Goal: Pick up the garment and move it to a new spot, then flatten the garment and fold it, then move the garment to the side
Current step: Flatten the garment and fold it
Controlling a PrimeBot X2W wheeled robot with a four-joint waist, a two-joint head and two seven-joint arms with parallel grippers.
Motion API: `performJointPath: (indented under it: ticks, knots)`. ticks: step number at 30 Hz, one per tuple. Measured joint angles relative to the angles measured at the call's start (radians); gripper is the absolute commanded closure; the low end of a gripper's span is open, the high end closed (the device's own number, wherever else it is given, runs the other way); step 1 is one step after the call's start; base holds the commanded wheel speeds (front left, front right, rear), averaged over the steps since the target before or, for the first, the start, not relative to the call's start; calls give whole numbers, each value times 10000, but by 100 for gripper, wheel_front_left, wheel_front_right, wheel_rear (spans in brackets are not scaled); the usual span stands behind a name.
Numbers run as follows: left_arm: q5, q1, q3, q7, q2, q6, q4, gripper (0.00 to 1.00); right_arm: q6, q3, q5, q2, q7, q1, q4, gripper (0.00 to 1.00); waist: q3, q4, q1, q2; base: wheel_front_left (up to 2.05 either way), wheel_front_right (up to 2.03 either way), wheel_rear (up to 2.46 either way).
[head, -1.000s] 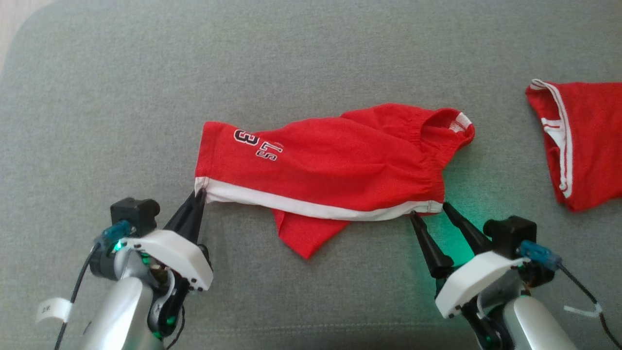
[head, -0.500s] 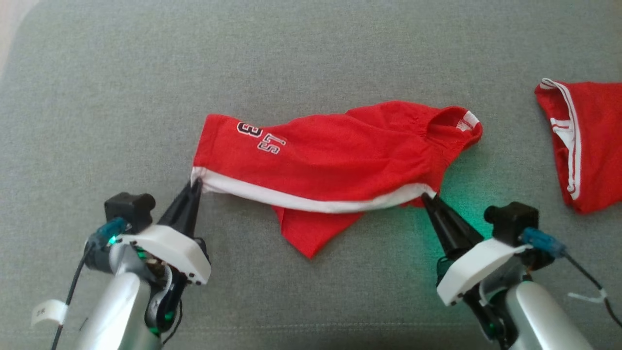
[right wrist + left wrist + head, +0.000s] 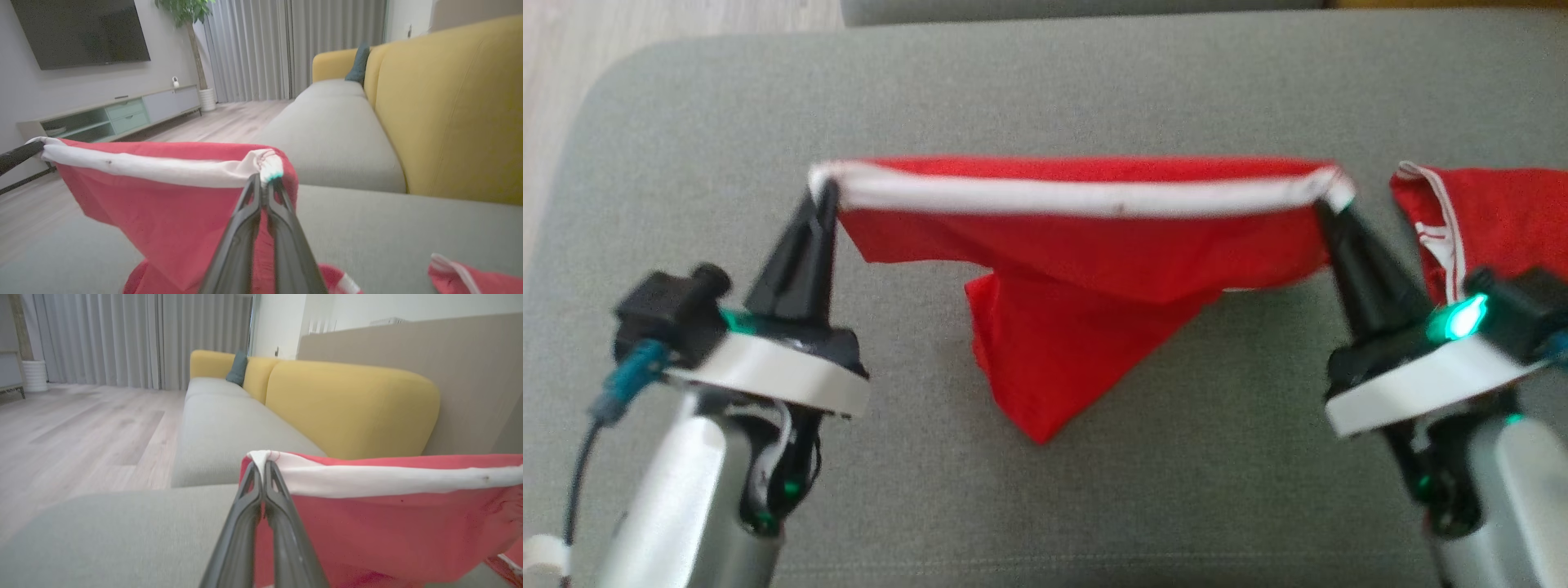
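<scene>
Pick-and-move step: left pincer point(image 3: 823, 192) and right pincer point(image 3: 1327, 204), both clenched on its white band, hold the garment point(image 3: 1078, 269) stretched across the frame's upper middle, above the sofa point(image 3: 1094, 506). Next, I judge: carry it level, then lay it flat. Blur hides whether its hanging tip touches the sofa; another red cloth point(image 3: 1503, 212) is cut off at right.

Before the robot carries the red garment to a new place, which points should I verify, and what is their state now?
1. Left gripper shut on the white fabric band of the red cloth garment: ok.
2. Right gripper shut on the band's other end: ok.
3. Band level between both grippers: ok.
4. Hanging tip off the grey sofa cushion: cannot tell.
5. Second red garment with white stripes clear of the right gripper: cannot tell.
</scene>
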Motion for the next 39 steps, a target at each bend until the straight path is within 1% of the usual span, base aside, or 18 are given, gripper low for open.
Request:
performJointPath:
  ticks: [4, 7, 10, 15, 18, 20, 25, 26, 29, 31, 34, 35, 39]
  knots:
    - [13, -422, 119, 19, 92, 173, -1043, 100, 0, -337, -21, -79, 307, -576, -1034, 100, -321, -36, 0, 0, 0, 0, 0]
    - [217, -1321, 203, 186, 140, 261, -1664, 100, 0, -514, -48, -203, 560, -1187, -1651, 100, -527, -65, 0, 0, 0, 0, 0]
    - [276, -2203, 339, 349, 142, 339, -2013, 100, 0, -658, 8, -207, 742, -1688, -1964, 100, -717, -97, 0, 0, 0, 0, 0]
    - [247, -2726, 334, 541, 115, 345, -1900, 100, 0, -708, 192, -102, 869, -1844, -1962, 100, -908, -199, 0, 0, 0, 0, 0]
    - [140, -2901, 295, 541, -8, 326, -1427, 100, 0, -642, 353, -2, 878, -1922, -1651, 100, -896, -236, 0, 0, 0, 0, 0]
    - [-69, -3129, 276, 535, -128, 228, -965, 100, 0, -596, 445, 6, 878, -2078, -1392, 100, -810, -242, 0, 0, 0, 0, 0]
    - [-326, -4191, 121, 416, -339, -201, 1011, 100, 0, -384, 734, 0, 819, -3009, -109, 100, -375, -249, 0, 0, 0, 0, 0]
    - [-311, -4793, 82, 136, -464, -355, 2004, 100, 0, -165, 826, 0, 671, -3613, 554, 100, -124, -255, 0, 0, 0, 0, 0]
    - [-301, -5962, 134, -522, -612, -529, 3503, 100, 0, 222, 1009, 15, 270, -4856, 1720, 100, 290, -274, 0, 0, 0, 0, 0]
    - [-301, -6914, 301, -1039, -746, -686, 4397, 100, 0, 474, 1060, 33, -209, -5927, 2577, 100, 583, -294, 0, 0, 0, 0, 0]
    - [-236, -8243, 395, -1367, -846, -915, 5683, 100, 0, 989, 1095, 84, -1053, -7458, 4006, 100, 911, -337, 3, 0, 0, 0, 0]
    - [-236, -8243, 395, -1367, -846, -915, 5683, 100, 0, 989, 1095, 84, -1053, -7458, 4006, 100, 911, -337, 3, 0, 0, 0, 0]
    - [-6, -9216, 543, -1496, -1005, -1068, 6943, 100, 0, 1563, 1097, 341, -2297, -8722, 5768, 100, 1191, -379, 2, 0, 0, 0, 0]
